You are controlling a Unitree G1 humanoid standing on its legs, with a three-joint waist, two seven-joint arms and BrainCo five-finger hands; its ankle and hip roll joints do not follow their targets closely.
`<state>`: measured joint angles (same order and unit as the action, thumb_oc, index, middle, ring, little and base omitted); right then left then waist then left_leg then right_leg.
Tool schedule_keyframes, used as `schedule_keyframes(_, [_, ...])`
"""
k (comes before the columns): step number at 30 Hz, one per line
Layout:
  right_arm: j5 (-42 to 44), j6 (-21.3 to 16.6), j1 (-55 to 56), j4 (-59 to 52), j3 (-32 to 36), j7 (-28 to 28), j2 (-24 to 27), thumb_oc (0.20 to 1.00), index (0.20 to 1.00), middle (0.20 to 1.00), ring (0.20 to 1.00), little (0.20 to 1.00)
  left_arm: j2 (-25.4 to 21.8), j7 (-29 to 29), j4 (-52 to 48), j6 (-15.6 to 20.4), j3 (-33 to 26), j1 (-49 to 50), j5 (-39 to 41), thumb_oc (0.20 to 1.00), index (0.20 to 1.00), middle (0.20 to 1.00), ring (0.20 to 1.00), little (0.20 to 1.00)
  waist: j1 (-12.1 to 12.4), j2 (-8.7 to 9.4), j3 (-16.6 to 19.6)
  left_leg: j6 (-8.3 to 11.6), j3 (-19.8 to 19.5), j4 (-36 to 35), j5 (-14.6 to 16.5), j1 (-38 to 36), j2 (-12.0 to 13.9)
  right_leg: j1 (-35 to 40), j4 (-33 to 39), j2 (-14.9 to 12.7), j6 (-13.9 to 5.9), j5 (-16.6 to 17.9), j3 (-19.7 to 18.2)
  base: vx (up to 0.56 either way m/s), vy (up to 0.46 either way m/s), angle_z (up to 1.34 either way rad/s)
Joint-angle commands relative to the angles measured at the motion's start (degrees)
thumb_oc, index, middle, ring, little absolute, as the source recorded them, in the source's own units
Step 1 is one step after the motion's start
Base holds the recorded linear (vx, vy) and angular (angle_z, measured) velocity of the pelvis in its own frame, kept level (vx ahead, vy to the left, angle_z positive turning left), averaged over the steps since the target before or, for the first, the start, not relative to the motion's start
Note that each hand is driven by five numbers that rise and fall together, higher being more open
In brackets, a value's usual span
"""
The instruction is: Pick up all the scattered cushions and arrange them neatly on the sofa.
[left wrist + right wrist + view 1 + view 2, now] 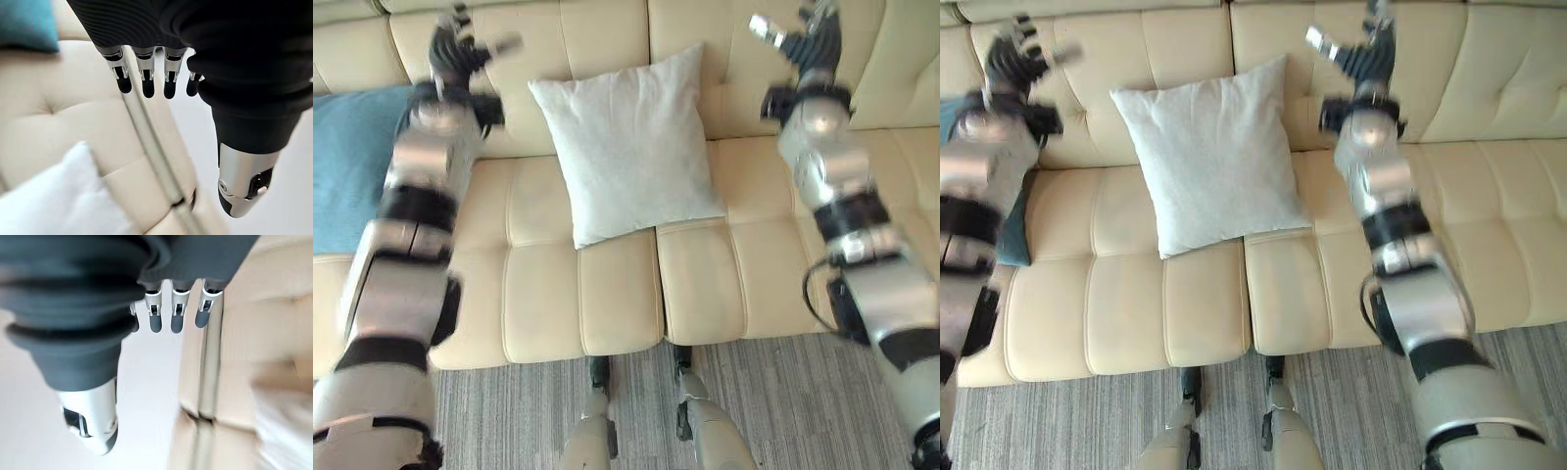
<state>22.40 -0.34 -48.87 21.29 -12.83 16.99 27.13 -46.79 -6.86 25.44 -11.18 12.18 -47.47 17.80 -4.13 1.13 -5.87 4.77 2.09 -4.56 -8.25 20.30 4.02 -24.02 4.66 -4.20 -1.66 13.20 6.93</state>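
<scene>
The white cushion [631, 147] leans tilted against the backrest of the cream sofa [548, 304], its lower edge resting on the seat across the gap between two seat pads. It lies between the two raised hands, below their fingers and apart from both. It looks light, soft and limp: it would sag and fold if lifted by one corner, and its woven cover should give a good hold without slipping. Nothing about it is fragile. The safest hold is probably on its two side edges, one hand to each, pinching cover and filling together, or a flat press from both sides. The left hand [460, 54] is up by the backrest, fingers [146, 88] straight and spread, thumb apart, holding nothing. The right hand [808, 39] is likewise up on the far side of the cushion, fingers [177, 322] straight, empty. A blue cushion [352, 162] lies on the seat beyond the left hand, away from the white one.
</scene>
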Motion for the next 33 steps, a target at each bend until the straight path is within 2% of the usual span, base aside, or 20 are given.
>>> schedule_keyframes(1, [-4.6, 1.6, -1.2, 2.1, 2.6, -10.1, 4.2, 1.000, 1.000, 1.000, 1.000, 1.000, 0.5, 8.2, 1.4, -1.0, -7.4, 4.4, -10.3, 1.000, 1.000, 1.000, 1.000, 1.000, 0.7, -1.12, -0.4, 0.78, -0.7, -0.4, 1.7, -3.8, -0.7, 9.8, -1.7, -0.6, -2.28, -11.9, 2.4, 0.08, -0.006, -0.03])
schedule_keyframes(4, [-7.0, 1.6, 11.8, -3.7, 5.1, -15.3, 5.0, 1.000, 1.000, 1.000, 1.000, 1.000, 3.5, 11.9, -7.5, -0.1, -13.5, 22.0, -13.7, 1.000, 1.000, 1.000, 1.000, 1.000, 0.8, -1.17, 1.6, 0.44, -0.7, -0.4, 2.2, -5.9, -0.8, 13.1, -0.2, -0.9, -2.41, -11.9, 2.6, 0.06, 0.004, 0.00])
schedule_keyframes(6, [-8.5, 1.6, 20.5, -6.9, 6.0, -18.7, 3.7, 1.000, 1.000, 1.000, 1.000, 1.000, 6.4, 13.5, -11.7, 0.4, -15.9, 31.8, -15.0, 1.000, 1.000, 1.000, 1.000, 1.000, 0.7, -1.29, 3.2, 0.13, -0.6, -0.4, 3.1, -7.4, -0.7, 14.8, 0.2, -0.7, -2.44, -12.5, 2.5, 0.07, 0.006, 0.06])
schedule_keyframes(7, [-10.2, 1.8, 27.4, -9.1, 7.5, -21.2, 1.5, 1.000, 1.000, 1.000, 1.000, 1.000, 11.8, 13.4, -11.8, 1.3, -17.5, 39.0, -15.0, 1.000, 1.000, 1.000, 1.000, 1.000, 0.8, -1.32, 4.3, -0.22, -0.6, -0.4, 3.4, -8.8, -0.8, 16.2, 0.2, -0.6, -2.38, -12.9, 2.5, 0.03, 0.021, 0.07])
schedule_keyframes(9, [-10.8, 1.8, 34.2, -10.0, 9.2, -23.4, -1.1, 1.000, 1.000, 1.000, 1.000, 1.000, 17.2, 13.0, -12.7, 1.9, -17.9, 45.0, -14.8, 1.000, 1.000, 1.000, 1.000, 1.000, 0.9, -1.27, 5.0, -0.62, -0.8, -0.4, 3.8, -10.3, -0.9, 17.5, 0.2, -0.5, -2.27, -13.3, 2.2, 0.01, 0.016, 0.01])
schedule_keyframes(10, [-10.8, 1.8, 34.7, -10.1, 9.2, -23.5, -1.1, 1.000, 1.000, 1.000, 1.000, 1.000, 17.3, 12.9, -12.9, 1.8, -17.8, 45.5, -14.8, 1.000, 1.000, 1.000, 1.000, 1.000, 1.0, -1.33, 5.1, -0.63, -0.8, -0.4, 3.9, -10.5, -0.9, 17.7, 0.2, -0.5, -2.28, -13.3, 2.2, 0.00, 0.039, 0.01])
schedule_keyframes(11, [-11.3, 1.3, 41.1, -9.1, 11.4, -25.6, -5.3, 1.000, 1.000, 1.000, 1.000, 1.000, 22.6, 12.5, -11.0, 3.3, -16.5, 51.1, -14.9, 1.000, 1.000, 1.000, 1.000, 1.000, 1.0, -1.23, 6.1, -0.90, -0.8, -0.4, 4.3, -11.7, -1.1, 19.1, 0.3, -0.4, -2.21, -13.7, 2.2, 0.03, 0.043, 0.01])
schedule_keyframes(12, [-11.9, 0.5, 43.8, -7.9, 12.0, -25.7, -7.4, 1.000, 1.000, 1.000, 1.000, 1.000, 27.0, 11.7, -9.0, 4.2, -15.9, 53.4, -13.7, 1.000, 1.000, 1.000, 1.000, 1.000, 1.2, -1.06, 6.3, -1.02, -0.8, -0.4, 4.8, -12.7, -1.3, 20.0, 0.3, -0.3, -2.22, -14.0, 2.2, 0.00, 0.062, -0.01])
schedule_keyframes(14, [-13.1, -0.7, 47.7, -6.0, 12.9, -25.9, -10.0, 1.000, 1.000, 1.000, 1.000, 1.000, 31.2, 10.3, -7.7, 5.1, -14.5, 56.3, -13.1, 1.000, 1.000, 1.000, 1.000, 1.000, 1.2, -1.16, 7.3, -1.39, -1.0, -0.4, 4.8, -13.3, -1.5, 20.4, 0.3, -0.4, -2.33, -13.9, 2.4, -0.01, 0.081, -0.04])
schedule_keyframes(15, [-14.7, -2.2, 50.1, -3.1, 12.6, -25.1, -12.6, 1.000, 1.000, 1.000, 1.000, 1.000, 35.1, 9.0, -5.1, 6.0, -12.6, 59.0, -12.5, 1.000, 1.000, 1.000, 1.000, 1.000, 1.3, -1.16, 7.8, -1.78, -1.2, -0.4, 5.1, -14.0, -1.9, 21.2, 0.3, -0.6, -2.45, -14.0, 2.2, 0.00, 0.082, -0.01])
schedule_keyframes(19, [-17.0, -4.4, 52.7, -0.7, 10.4, -23.8, -14.7, 1.000, 1.000, 1.000, 1.000, 1.000, 38.4, 7.7, -0.2, 7.5, -10.5, 60.1, -11.6, 1.000, 1.000, 1.000, 1.000, 1.000, 1.5, -1.17, 7.8, -2.48, -1.9, -0.4, 5.2, -14.5, -2.5, 22.1, 0.2, -0.9, -2.82, -14.1, 2.3, -0.02, 0.091, 0.01])
schedule_keyframes(20, [-17.8, -5.4, 52.4, -0.4, 7.9, -23.9, -15.3, 1.000, 1.000, 1.000, 1.000, 1.000, 38.9, 6.8, 4.7, 8.6, -8.3, 58.6, -12.2, 1.000, 1.000, 1.000, 1.000, 1.000, 1.5, -1.06, 6.2, -2.88, -1.7, -0.4, 4.8, -14.0, -2.6, 20.7, -2.2, -1.4, -3.47, -13.9, 2.3, -0.09, 0.093, 0.01])
schedule_keyframes(24, [-18.7, -6.2, 48.6, 1.0, 5.5, -23.1, -16.6, 1.000, 1.000, 1.000, 1.000, 1.000, 38.5, 7.2, 9.5, 9.0, -5.3, 54.3, -13.0, 1.000, 1.000, 1.000, 1.000, 1.000, 2.2, -0.99, 3.3, -3.40, -0.6, -0.4, 3.2, -10.9, -2.0, 15.2, -5.4, -1.1, -5.10, -13.7, 1.7, -0.25, 0.044, -0.08])
schedule_keyframes(25, [-18.8, -6.3, 47.4, 1.3, 5.0, -22.9, -16.9, 1.000, 1.000, 1.000, 1.000, 1.000, 38.4, 7.6, 8.8, 8.5, -5.0, 53.8, -13.0, 1.000, 1.000, 1.000, 1.000, 1.000, 2.6, -1.11, 3.1, -3.62, 0.1, -0.4, 2.7, -9.3, -1.3, 13.1, -8.1, -0.6, -5.72, -14.5, 1.5, -0.37, -0.009, -0.29])
schedule_keyframes(27, [-19.2, -6.1, 46.0, 1.9, 4.2, -23.0, -16.8, 1.000, 1.000, 1.000, 1.000, 1.000, 38.2, 8.1, 8.1, 7.7, -5.3, 54.3, -13.0, 1.000, 1.000, 1.000, 1.000, 1.000, 3.5, -1.59, 4.1, -3.95, 2.0, -0.4, 1.7, -5.7, 0.2, 11.9, -13.1, 0.7, -6.51, -18.5, 1.0, -0.33, -0.004, -0.58])
schedule_keyframes(28, [-19.3, -6.4, 46.1, 2.2, 4.0, -22.9, -16.7, 1.000, 1.000, 1.000, 1.000, 1.000, 38.5, 8.3, 7.5, 6.7, -5.6, 56.1, -12.8, 1.000, 1.000, 1.000, 1.000, 1.000, 4.5, -2.09, 6.3, -3.81, 2.9, -0.4, 1.2, -4.5, 1.0, 14.5, -17.7, 1.5, -6.86, -23.3, -0.9, -0.20, 0.010, -0.73])
schedule_keyframes(29, [-19.3, -6.4, 46.1, 2.2, 4.0, -22.9, -16.7, 1.000, 1.000, 1.000, 1.000, 1.000, 38.5, 8.3, 7.5, 6.7, -5.6, 56.1, -12.8, 1.000, 1.000, 1.000, 1.000, 1.000, 4.5, -2.18, 6.4, -3.81, 2.9, -0.4, 1.1, -4.3, 1.1, 14.3, -17.6, 1.7, -6.83, -23.1, -0.9, -0.13, -0.001, -0.61])
schedule_keyframes(31, [-19.1, -6.2, 46.6, 1.3, 4.1, -22.8, -17.3, 1.000, 1.000, 1.000, 1.000, 1.000, 38.6, 8.1, 7.6, 6.4, -6.2, 57.6, -12.7, 1.000, 1.000, 1.000, 1.000, 1.000, 5.6, -1.56, 7.9, -3.36, 2.8, -0.4, 1.1, -4.6, 1.1, 19.3, -17.6, 1.4, -7.18, -24.4, -1.9, -0.08, -0.062, -0.37])
schedule_keyframes(32, [-19.1, -6.3, 46.7, 1.1, 4.1, -22.5, -17.5, 1.000, 1.000, 1.000, 1.000, 1.000, 38.8, 7.8, 7.9, 6.5, -6.6, 58.2, -12.8, 1.000, 1.000, 1.000, 1.000, 1.000, 6.3, -0.83, 8.3, -3.07, 2.8, -0.4, 0.7, -4.7, 0.6, 22.7, -16.8, 1.1, -7.32, -23.7, -2.3, -0.08, -0.075, -0.15])
schedule_keyframes(33, [-19.1, -6.3, 46.7, 1.1, 4.1, -22.5, -17.5, 1.000, 1.000, 1.000, 1.000, 1.000, 38.8, 7.8, 7.9, 6.5, -6.6, 58.2, -12.8, 1.000, 1.000, 1.000, 1.000, 1.000, 6.2, -0.81, 8.2, -3.07, 2.8, -0.4, 0.7, -4.8, 0.5, 22.8, -16.8, 1.1, -7.33, -23.7, -2.3, -0.19, -0.137, -0.02])
